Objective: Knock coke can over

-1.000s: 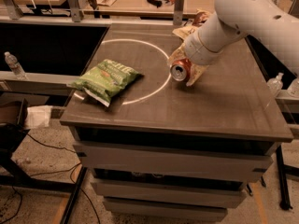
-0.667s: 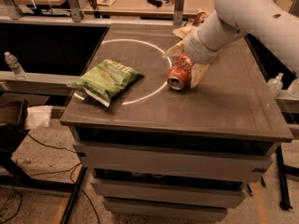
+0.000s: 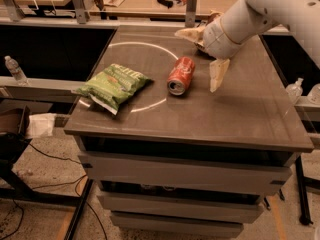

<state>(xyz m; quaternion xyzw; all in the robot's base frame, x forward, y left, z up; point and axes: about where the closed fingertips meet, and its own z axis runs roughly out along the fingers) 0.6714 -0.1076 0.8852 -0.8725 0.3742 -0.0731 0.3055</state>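
Observation:
The coke can (image 3: pixel 181 75), red with a silver top, lies on its side on the dark table (image 3: pixel 240 119). Its top faces the front edge, and it rests on the white circle marked on the tabletop. My gripper (image 3: pixel 199 58) hangs just right of and behind the can, open and empty. One cream finger (image 3: pixel 189 34) points left behind the can. The other finger (image 3: pixel 217 74) points down to the can's right. Neither finger touches the can.
A green chip bag (image 3: pixel 114 85) lies at the table's left front. A brown-and-cream bag (image 3: pixel 214 17) is mostly hidden behind my arm at the back. Water bottles stand off the table at left (image 3: pixel 15 70) and right (image 3: pixel 295 89). Benches stand behind.
The can was tilted between my fingers. Now it lies flat on its side, free of them. My gripper has opened and drawn back up and to the right.

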